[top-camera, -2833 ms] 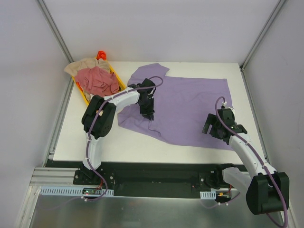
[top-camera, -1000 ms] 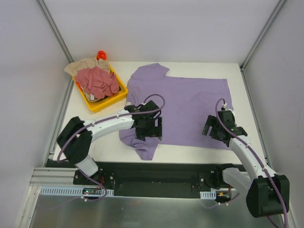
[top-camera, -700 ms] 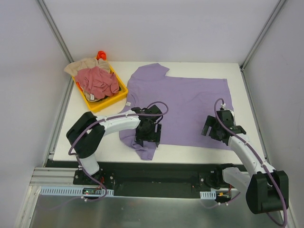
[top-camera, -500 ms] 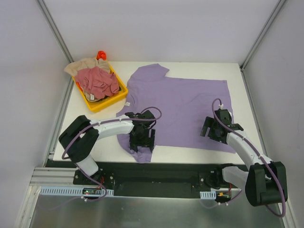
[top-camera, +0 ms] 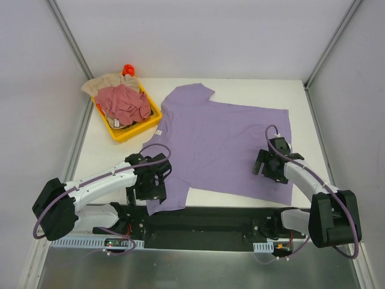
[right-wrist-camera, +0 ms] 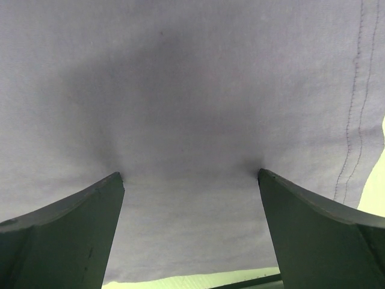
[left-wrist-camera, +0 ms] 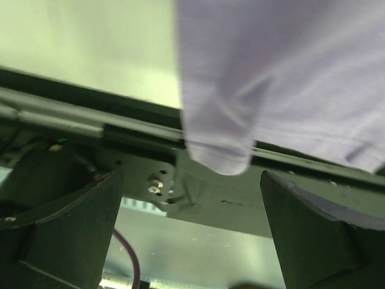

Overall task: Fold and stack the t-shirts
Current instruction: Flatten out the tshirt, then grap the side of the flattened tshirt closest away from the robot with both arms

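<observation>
The lavender t-shirt (top-camera: 222, 141) lies spread flat on the table, with one sleeve (top-camera: 163, 203) drooping over the near edge. My left gripper (top-camera: 151, 188) hovers at that edge, open, and holds nothing. In the left wrist view the sleeve end (left-wrist-camera: 216, 138) hangs just ahead of my left gripper (left-wrist-camera: 189, 177). My right gripper (top-camera: 268, 168) is open, its tips pressed down on the shirt's near right part. The right wrist view shows cloth (right-wrist-camera: 192, 90) dimpled at both fingertips (right-wrist-camera: 114, 180) of that gripper (right-wrist-camera: 189, 176). The pink-red t-shirt (top-camera: 125, 102) and beige t-shirt (top-camera: 102, 83) lie crumpled together.
A yellow tray (top-camera: 135, 131) at the table's back left holds the two crumpled shirts. A small orange thing (top-camera: 127, 69) sits behind it. The black rail and metal frame (left-wrist-camera: 198, 198) run just below the table's near edge. White walls enclose the table.
My left gripper dragged the sleeve toward the near left edge, then opened and let it go. The shirt now lies flatter. My right gripper has stayed pressed on the cloth.
</observation>
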